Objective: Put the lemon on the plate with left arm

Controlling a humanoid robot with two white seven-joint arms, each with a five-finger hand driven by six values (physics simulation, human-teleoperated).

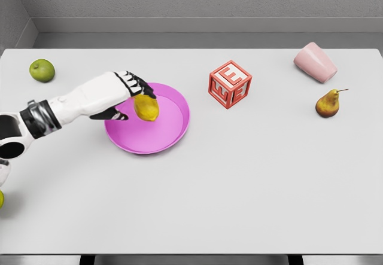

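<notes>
White surface lay bare in front as the left hand let go of the lemon over the pink plate, fingers spread apart.

The red letter block, sitting right of centre in the upper half of the frame, is showing a raised letter "E" on its top face; its two front faces are carrying letters too unclear to read.
</notes>
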